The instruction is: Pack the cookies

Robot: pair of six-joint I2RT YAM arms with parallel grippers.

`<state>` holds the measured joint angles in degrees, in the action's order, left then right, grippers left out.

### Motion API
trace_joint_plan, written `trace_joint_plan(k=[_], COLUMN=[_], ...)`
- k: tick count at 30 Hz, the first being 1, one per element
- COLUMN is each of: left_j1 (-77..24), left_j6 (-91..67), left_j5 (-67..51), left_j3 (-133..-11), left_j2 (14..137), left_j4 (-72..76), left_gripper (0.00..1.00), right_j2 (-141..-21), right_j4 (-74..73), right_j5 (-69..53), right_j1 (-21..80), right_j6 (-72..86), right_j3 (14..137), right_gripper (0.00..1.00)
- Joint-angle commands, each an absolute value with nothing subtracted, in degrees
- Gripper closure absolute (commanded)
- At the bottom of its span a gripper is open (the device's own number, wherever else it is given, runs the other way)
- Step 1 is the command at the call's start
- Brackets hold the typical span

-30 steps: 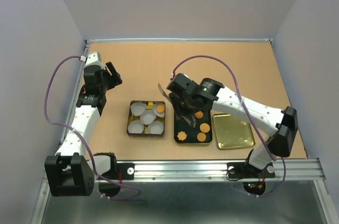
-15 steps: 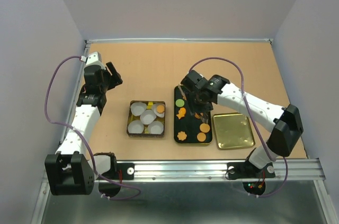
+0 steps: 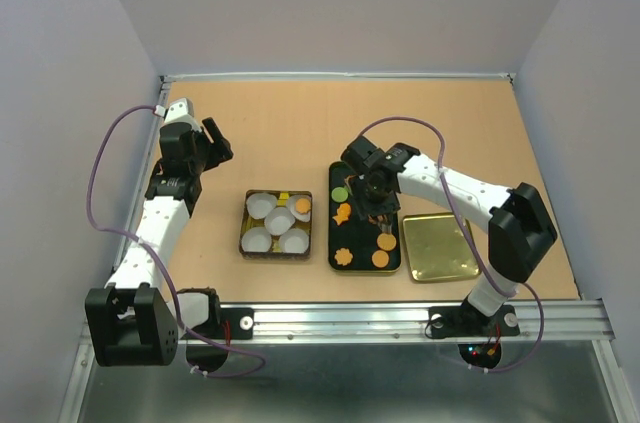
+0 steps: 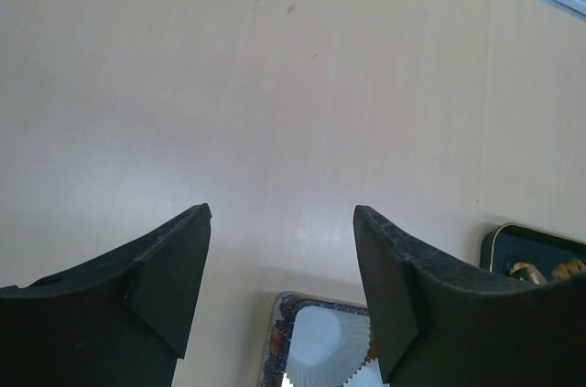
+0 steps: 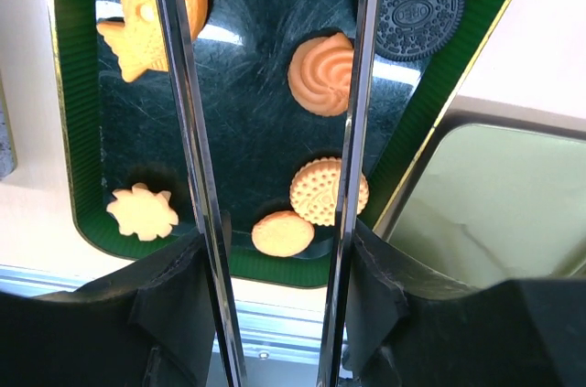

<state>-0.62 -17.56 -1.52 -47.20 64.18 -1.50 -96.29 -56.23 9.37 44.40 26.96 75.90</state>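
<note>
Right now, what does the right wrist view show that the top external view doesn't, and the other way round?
Only the right wrist view shows the dark embossed sandwich cookie and the swirl cookie, which the arm hides from above. Only the top external view shows the green cookie, the tin of white paper cups and the left arm. Both show the dark green tray, the flower-shaped cookie, the dotted round cookie, the plain round cookie and the gold tray.
</note>
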Motion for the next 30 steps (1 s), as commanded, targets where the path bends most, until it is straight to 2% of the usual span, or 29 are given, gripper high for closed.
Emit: trace_joint_plan(k=[1, 30], left_j1=[-0.44, -0.44], left_j6=[-17.84, -17.84], left_j5=[-2.81, -3.16], left_j3=[-46.49, -46.23], left_j2=[64.42, 64.16], left_j4=[0.88, 0.88], left_gripper=[0.27, 0.27], right_j2=[-96.06, -95.8], right_j4=[-53.26, -51.94], right_j5=[7.65, 7.56], right_j1=[43.95, 39.99], right_j6=[26.01, 26.54], right_j3=[73.92, 69.52], right_gripper=[0.46, 0.46])
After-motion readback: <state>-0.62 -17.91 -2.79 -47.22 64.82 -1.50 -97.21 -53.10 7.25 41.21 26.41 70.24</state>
